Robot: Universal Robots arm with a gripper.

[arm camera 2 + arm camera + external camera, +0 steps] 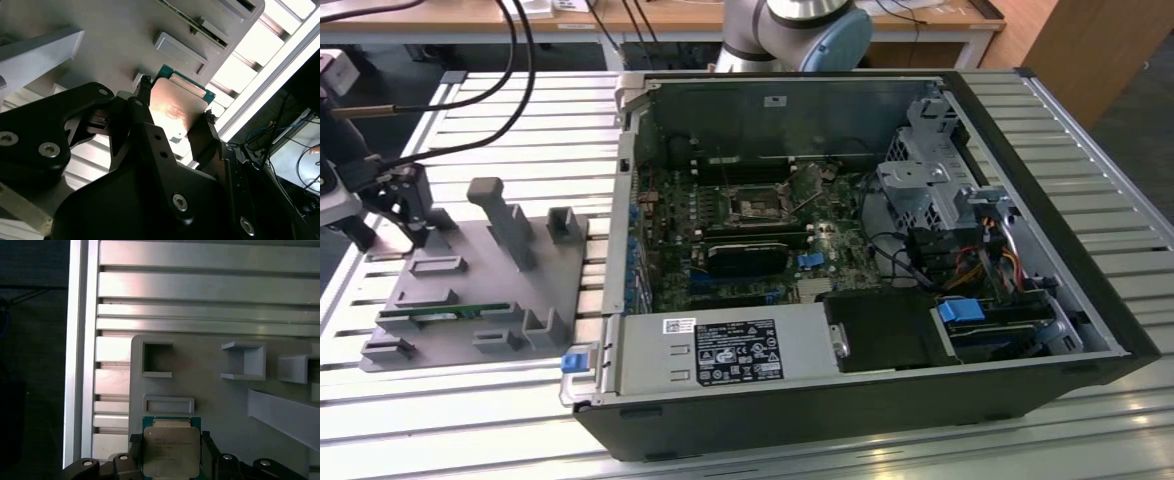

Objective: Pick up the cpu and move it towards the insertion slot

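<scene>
The cpu (170, 450), a small square chip with a silvery top and green rim, sits between my two black fingers (134, 452). In the second wrist view the cpu (175, 111) shows the same way, with my gripper (175, 114) shut on its two opposite edges. It hangs close over the grey tray (215, 405); whether it touches the tray I cannot tell. In the exterior view my gripper (411, 222) stands over the tray's (494, 290) rear corner at the exterior view's left. The insertion slot (758, 206) is the square socket on the motherboard inside the open computer case.
The tray carries upright grey holders (500, 220) and a thin green memory stick (434, 317). The black computer case (881, 400) lies open on the slatted metal table (467, 400), its wall standing between tray and socket. Cables (440, 90) hang over the table's rear.
</scene>
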